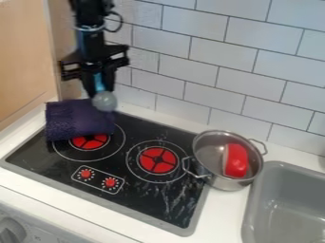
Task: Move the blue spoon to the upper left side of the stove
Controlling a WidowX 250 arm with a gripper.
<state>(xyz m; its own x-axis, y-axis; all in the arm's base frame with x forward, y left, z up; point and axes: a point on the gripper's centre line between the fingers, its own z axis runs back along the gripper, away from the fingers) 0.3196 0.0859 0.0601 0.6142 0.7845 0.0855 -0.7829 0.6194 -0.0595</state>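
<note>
"Your fingers?"

"You seem to have the blue spoon pinched between them, head down by the purple cloth at the stove's upper left."

"Farther off?"

"Your metal pot, red item inside, then the sink."

"What sort of place is this?"
"A kitchen: there's a stove with two red burners, a pot and a grey sink in the white counter."
"And the wall?"
"White brick-shaped tiles."
</note>
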